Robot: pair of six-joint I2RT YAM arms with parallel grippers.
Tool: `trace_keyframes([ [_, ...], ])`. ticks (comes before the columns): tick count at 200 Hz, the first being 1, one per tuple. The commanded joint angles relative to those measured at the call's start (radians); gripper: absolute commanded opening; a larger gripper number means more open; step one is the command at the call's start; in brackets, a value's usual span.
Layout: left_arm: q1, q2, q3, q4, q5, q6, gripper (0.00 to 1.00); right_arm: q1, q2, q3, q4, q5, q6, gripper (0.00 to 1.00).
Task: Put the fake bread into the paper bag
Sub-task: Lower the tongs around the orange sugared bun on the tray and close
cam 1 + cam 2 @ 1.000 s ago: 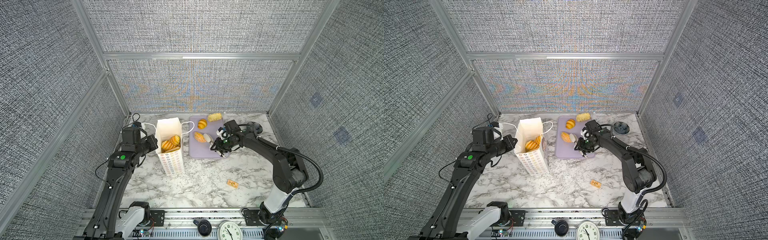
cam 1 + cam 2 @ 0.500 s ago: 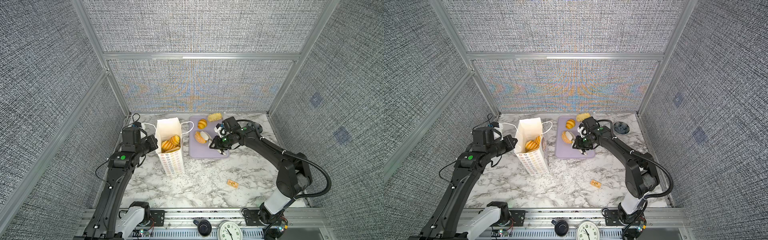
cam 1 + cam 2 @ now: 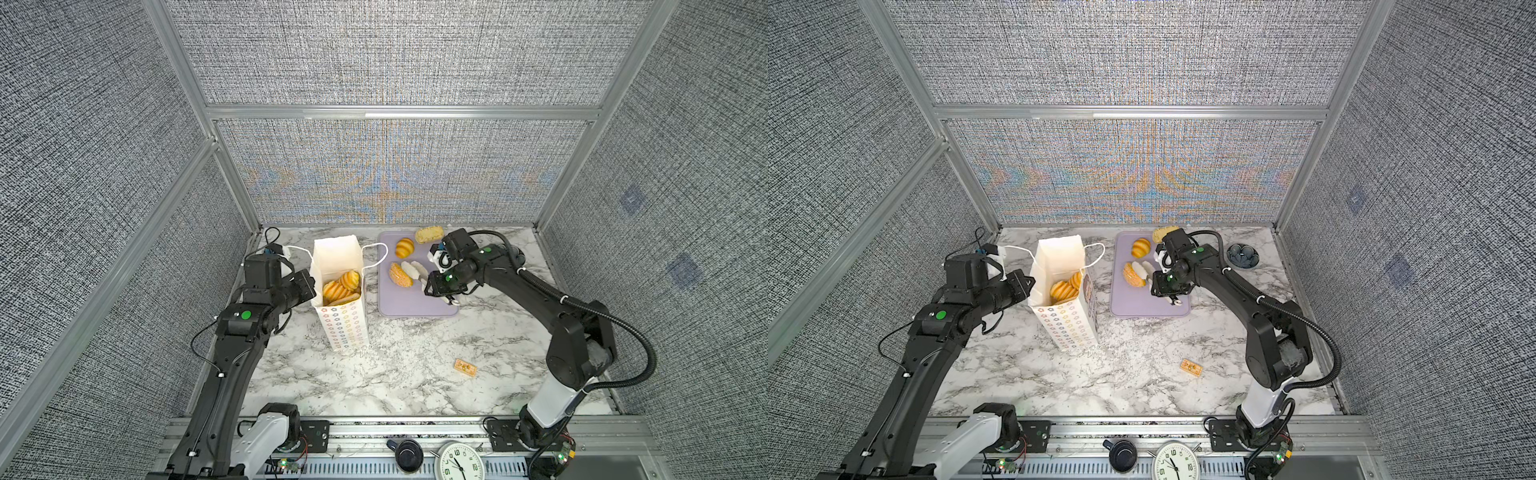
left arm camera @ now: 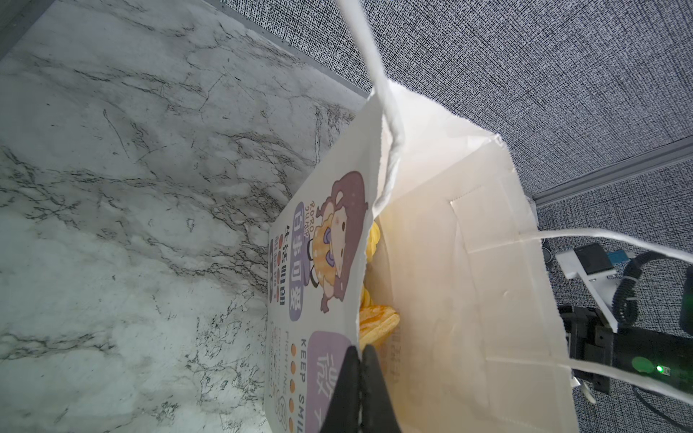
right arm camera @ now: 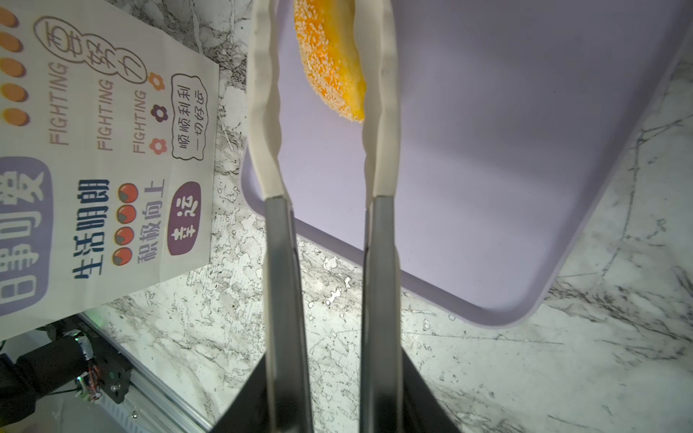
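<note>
Paper bag: we see the paper bag (image 3: 345,328) standing upright on the tabletop (image 3: 399,382). Its long axis is vertical, its mouth opens upward, and a cord handle (image 3: 376,254) hangs out at each side.
Bread in the bag: several ridged golden loaves (image 3: 341,286) lean inside it, below the rim.
Bread outside the bag: a seeded bun (image 3: 400,275) lies on a lavender tray (image 3: 415,305) just beside the bag, its long axis running the same way as the tongs. A ridged roll (image 3: 404,248) and a pale crumbly bun (image 3: 429,234) sit farther from the bag.
Left gripper: the left gripper (image 4: 359,356) has its jaws pinched tight on the bag's top rim.
Right gripper: the right gripper (image 5: 333,371) clasps a pair of tongs (image 5: 378,262) between its jaws. The tongs' white tips (image 5: 384,93) stand apart with the seeded bun between them, and a gap shows on one side.
Writing: on the bag we read "FIGHTING" three times, "KEEP SMIL" cut off, "生活明朗" and "幸运", near a cartoon girl (image 4: 337,240).
Surface: white marble with grey veins; a small tan packet (image 3: 465,367) lies well apart from the bag.
Room: grey woven wall panels (image 3: 395,54) in aluminium frames.
</note>
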Motion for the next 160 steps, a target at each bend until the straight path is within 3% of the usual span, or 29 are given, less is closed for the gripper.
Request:
trace_keyframes([
  [1,0.001,0.0,0.001,0.002,0.008,0.01,0.02,0.0,0.007,0.014,-0.014,0.018,-0.048,0.44],
  [79,0.001,0.003,0.003,0.001,0.008,0.01,0.02,0.001,0.076,0.049,-0.021,0.009,-0.071,0.55],
  [160,0.001,0.006,0.006,0.001,0.008,0.011,0.02,0.001,0.163,0.11,-0.038,0.002,-0.071,0.57],
])
